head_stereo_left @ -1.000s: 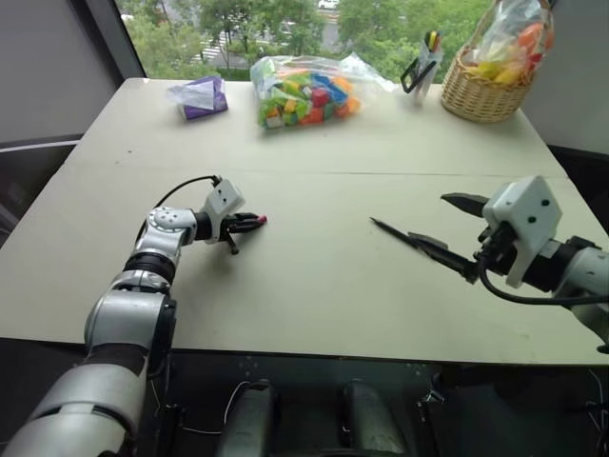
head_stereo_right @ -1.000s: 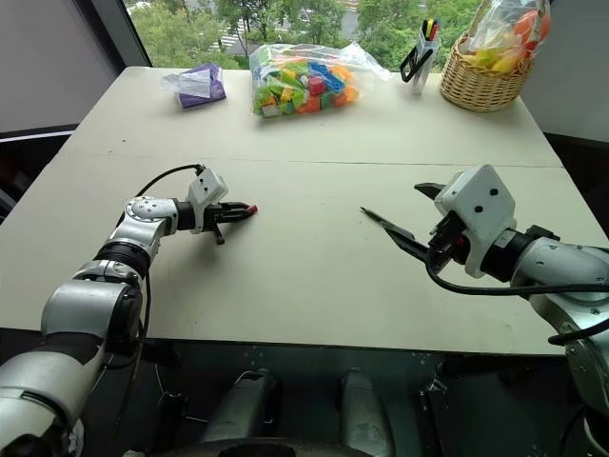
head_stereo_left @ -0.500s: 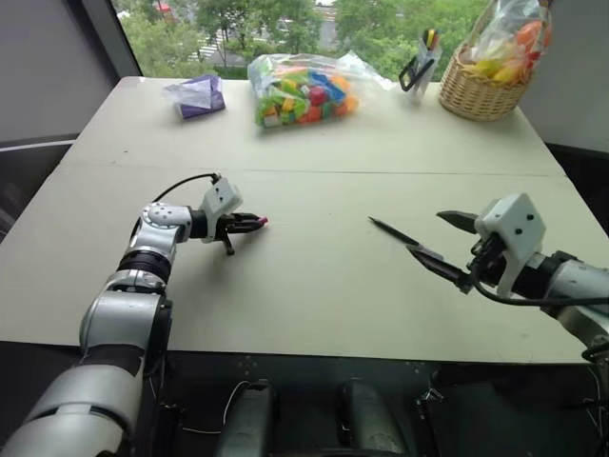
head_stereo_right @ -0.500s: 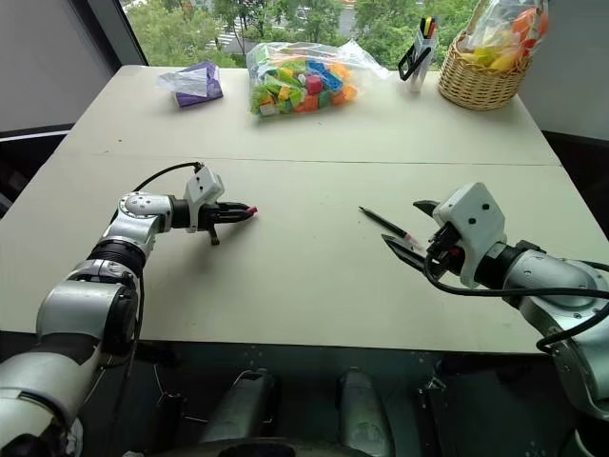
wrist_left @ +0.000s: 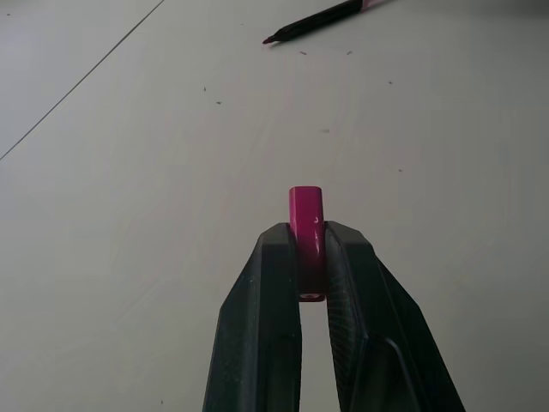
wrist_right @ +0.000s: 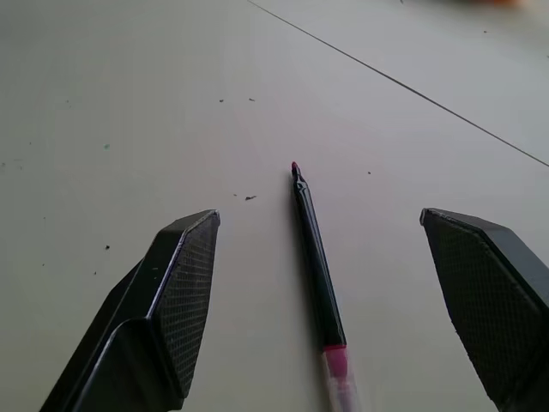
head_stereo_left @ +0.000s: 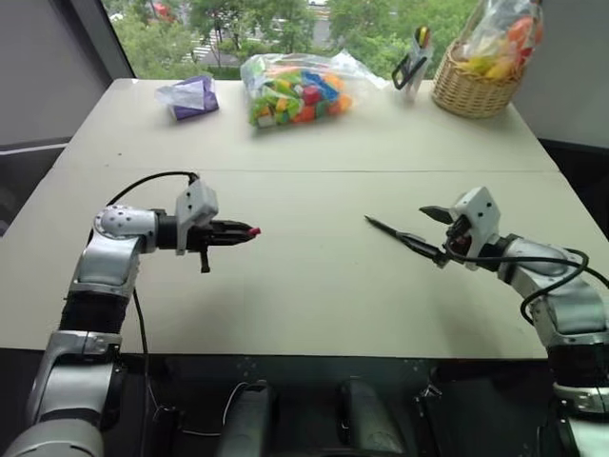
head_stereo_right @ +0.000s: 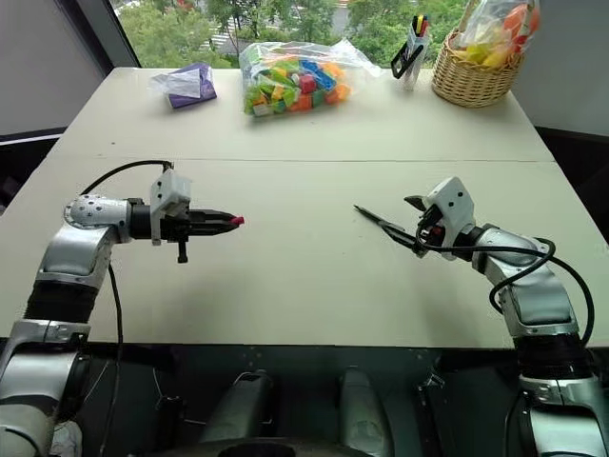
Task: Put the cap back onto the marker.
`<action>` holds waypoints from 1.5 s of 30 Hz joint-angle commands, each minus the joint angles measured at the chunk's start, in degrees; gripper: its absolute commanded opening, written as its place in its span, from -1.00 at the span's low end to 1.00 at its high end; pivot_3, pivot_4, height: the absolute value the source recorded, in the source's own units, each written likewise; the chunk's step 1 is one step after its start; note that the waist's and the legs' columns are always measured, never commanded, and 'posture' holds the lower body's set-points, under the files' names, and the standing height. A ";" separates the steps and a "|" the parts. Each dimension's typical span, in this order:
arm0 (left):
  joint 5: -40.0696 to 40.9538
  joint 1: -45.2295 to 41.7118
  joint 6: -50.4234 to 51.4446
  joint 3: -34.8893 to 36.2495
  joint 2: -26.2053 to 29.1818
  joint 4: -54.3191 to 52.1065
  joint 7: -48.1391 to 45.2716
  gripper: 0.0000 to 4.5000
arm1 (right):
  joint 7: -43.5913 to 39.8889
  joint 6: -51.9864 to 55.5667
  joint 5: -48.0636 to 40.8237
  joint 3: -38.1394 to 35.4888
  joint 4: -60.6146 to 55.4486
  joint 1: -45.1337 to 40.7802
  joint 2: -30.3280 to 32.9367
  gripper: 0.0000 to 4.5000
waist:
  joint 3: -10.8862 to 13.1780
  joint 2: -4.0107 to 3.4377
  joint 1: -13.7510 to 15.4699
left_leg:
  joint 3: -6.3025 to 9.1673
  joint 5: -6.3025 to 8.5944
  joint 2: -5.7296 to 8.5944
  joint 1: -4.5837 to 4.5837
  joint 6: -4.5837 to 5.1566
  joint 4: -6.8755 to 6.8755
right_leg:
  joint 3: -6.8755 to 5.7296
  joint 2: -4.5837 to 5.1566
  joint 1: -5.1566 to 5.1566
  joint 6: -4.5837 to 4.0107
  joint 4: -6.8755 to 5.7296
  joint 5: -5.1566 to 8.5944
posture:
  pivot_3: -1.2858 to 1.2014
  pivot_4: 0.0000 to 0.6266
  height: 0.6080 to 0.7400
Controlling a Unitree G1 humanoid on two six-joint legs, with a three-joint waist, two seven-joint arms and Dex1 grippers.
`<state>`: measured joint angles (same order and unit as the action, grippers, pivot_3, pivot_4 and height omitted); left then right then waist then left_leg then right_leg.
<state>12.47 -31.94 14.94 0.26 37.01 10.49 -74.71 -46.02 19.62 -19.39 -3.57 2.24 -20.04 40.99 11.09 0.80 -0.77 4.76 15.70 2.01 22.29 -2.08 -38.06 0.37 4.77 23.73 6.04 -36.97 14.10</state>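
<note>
Your left gripper [wrist_left: 313,257] pinches the cap [wrist_left: 307,230] above the table [head_stereo_left: 314,286], left of centre. Your right gripper [wrist_right: 343,283] stands wide around the marker [wrist_right: 316,257], which lies right of centre.

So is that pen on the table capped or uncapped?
Uncapped. The marker lies with its tip bare, while the red cap is pinched in the left gripper.

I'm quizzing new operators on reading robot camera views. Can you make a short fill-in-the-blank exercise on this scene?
1. The left gripper is shut on the tiny ____ plastic cap.
2. The thin black marker lies on the ____ table.
3. The right gripper has its fingers ____, one on each side of the marker.

Missing words: red; beige; open
</note>
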 commanded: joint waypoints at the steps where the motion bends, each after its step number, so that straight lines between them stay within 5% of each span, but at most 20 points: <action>1: 3.35 1.61 4.16 2.00 1.87 -7.54 1.94 -0.97 | -2.98 -4.36 1.87 1.24 6.21 -3.94 -1.03 0.73 | 0.00 0.00 -0.03 | 0.00 0.00 0.00 0.00 0.00 0.00 | 0.00 0.00 0.00 0.00 0.00 0.00 | 0.03 -0.52 1.00; 11: 6.83 6.02 8.83 2.89 5.39 -15.34 5.71 -0.97 | -8.38 -12.94 6.56 3.93 26.70 -12.04 -4.69 0.73 | 0.02 -0.03 -0.21 | -0.06 0.00 0.02 0.01 -0.01 0.06 | 0.06 -0.01 0.06 -0.02 0.00 0.00 | 0.03 -0.52 1.00; 25: 8.30 6.60 8.80 2.21 6.75 -16.23 7.87 -0.97 | -13.05 -12.53 8.58 4.93 34.55 -13.70 -5.56 0.73 | 0.02 -0.03 -0.34 | -0.09 0.00 0.02 -0.01 -0.01 0.06 | 0.10 -0.02 0.09 -0.02 -0.01 -0.01 | 0.03 -0.52 1.00; 33: 7.78 5.51 7.85 1.32 6.29 -15.14 8.08 -1.00 | -13.44 -13.25 9.87 5.05 34.30 -13.35 -5.12 -0.99 | 0.02 -0.03 -0.37 | -0.10 0.00 0.02 -0.01 -0.01 0.06 | 0.10 -0.02 0.09 -0.02 -0.01 -0.01 | 0.03 -0.52 1.00; 45: 6.80 3.22 4.24 -1.67 4.30 -11.58 6.96 -1.00 | -14.27 -13.45 11.65 5.93 20.48 -10.85 -2.47 -0.99 | 0.02 -0.03 -0.25 | -0.11 0.00 0.03 -0.02 -0.01 0.06 | 0.12 -0.02 0.09 -0.02 -0.01 -0.01 | 0.03 -0.52 1.00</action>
<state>19.59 -27.61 21.02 -1.10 41.46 -1.46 -67.14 -59.35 6.05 -7.81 2.11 28.23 -31.14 37.22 11.11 0.77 -1.02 4.64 15.69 2.04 22.28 -2.09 -38.00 0.48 4.75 23.83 6.02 -36.98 14.10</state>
